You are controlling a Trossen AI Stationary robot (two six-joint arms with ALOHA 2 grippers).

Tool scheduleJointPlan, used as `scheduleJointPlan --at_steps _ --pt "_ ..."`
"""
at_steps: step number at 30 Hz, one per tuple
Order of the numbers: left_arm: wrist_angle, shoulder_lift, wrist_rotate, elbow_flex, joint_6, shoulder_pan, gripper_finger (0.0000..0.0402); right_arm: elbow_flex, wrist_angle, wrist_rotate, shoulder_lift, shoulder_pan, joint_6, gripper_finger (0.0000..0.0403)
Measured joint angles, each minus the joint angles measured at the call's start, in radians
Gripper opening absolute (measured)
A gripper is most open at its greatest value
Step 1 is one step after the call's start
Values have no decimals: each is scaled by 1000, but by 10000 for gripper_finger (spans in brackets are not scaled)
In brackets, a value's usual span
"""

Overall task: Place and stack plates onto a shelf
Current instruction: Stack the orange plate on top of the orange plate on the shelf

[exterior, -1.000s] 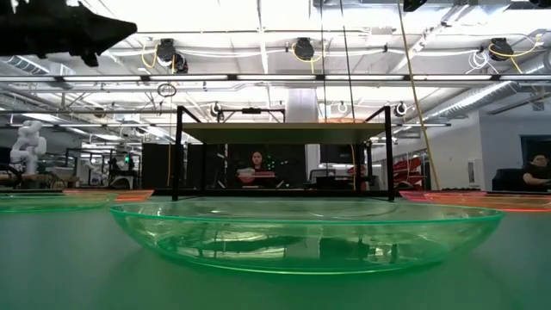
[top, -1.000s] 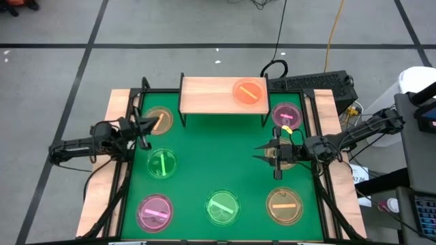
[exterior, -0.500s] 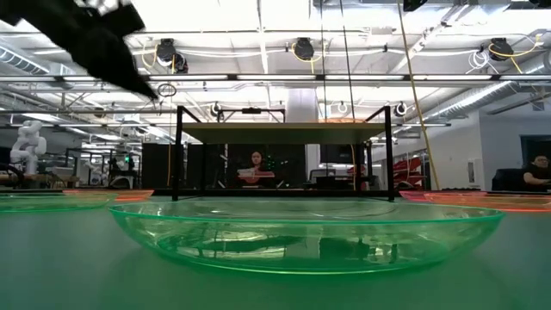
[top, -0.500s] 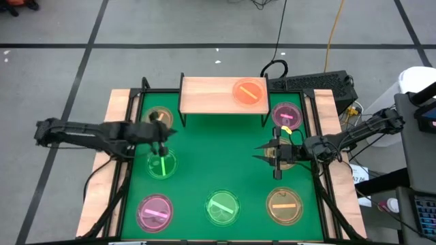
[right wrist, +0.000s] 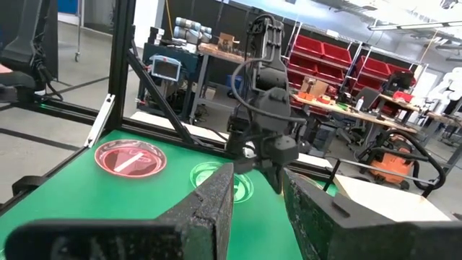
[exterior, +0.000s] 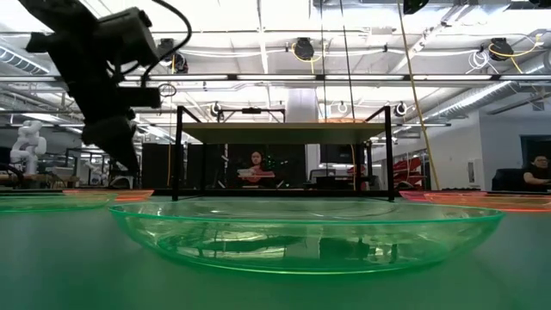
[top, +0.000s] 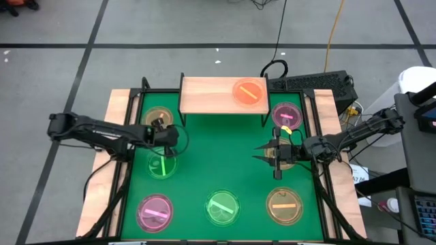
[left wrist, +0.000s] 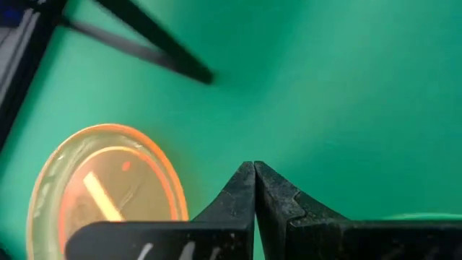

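Note:
My left gripper (top: 165,141) is shut and empty. It points down over bare table between an amber plate (top: 157,116) and a green plate (top: 162,165). In the left wrist view its tips (left wrist: 254,167) stand beside the amber plate (left wrist: 108,191). My right gripper (top: 267,154) is open and empty, level at the table's right, above an amber plate (top: 289,162) that it partly hides. The light-wood shelf (top: 211,95) stands at the far edge with an orange plate (top: 249,92) resting on its right half. Several more plates lie flat on the table.
A pink plate (top: 286,114) lies right of the shelf. A pink plate (top: 155,211), a green plate (top: 223,207) and an amber plate (top: 285,205) lie along the near edge. The shelf's black legs (left wrist: 144,32) stand near my left gripper. People sit in the room beyond.
My left arm has reached out from the table's left edge toward the right. Its gripper has moved from beside the amber plate to between the amber and green plates, tipped to point down, and come lower. My right arm has kept still.

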Motion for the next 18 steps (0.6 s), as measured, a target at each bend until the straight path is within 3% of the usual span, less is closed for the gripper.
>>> scheduleJointPlan --at_steps 10,18 --pt "-65 13 -32 0 -6 77 76 0 0 0 0 0 0 105" --pt "-77 27 -7 -20 -68 147 83 0 -5 -1 0 0 2 105"
